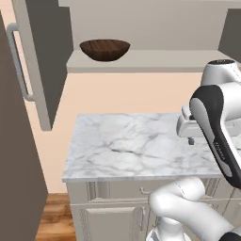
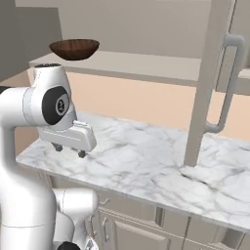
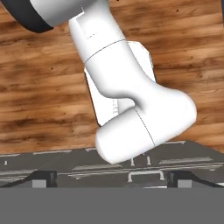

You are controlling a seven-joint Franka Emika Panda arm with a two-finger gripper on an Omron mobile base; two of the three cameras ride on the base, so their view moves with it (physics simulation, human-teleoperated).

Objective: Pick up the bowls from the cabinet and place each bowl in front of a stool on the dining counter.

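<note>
Hand point(image 2: 69, 150) spread wide, empty, above marble top point(image 2: 156, 161).

One dark wooden bowl point(image 1: 104, 49) sits upright on the open cabinet point(image 1: 155, 61) shelf.

Left base view sits behind the white robot arm point(image 1: 214, 117), on its left, looking forward and down across the white grey-veined marble desk point(image 1: 127, 143), up to the pale cabinet shelf point(image 1: 155, 60) carrying a round dark brown wooden bowl point(image 1: 104, 49). Right base view takes the same desk point(image 2: 161, 161), shelf point(image 2: 146, 66) and bowl point(image 2: 74, 48) from the arm's right, somewhat nearer. Hand view looks down from high up, onto the robot's own white arm and base, the cabinet fronts and the brown plank floor point(image 3: 39, 96) far below.
</note>
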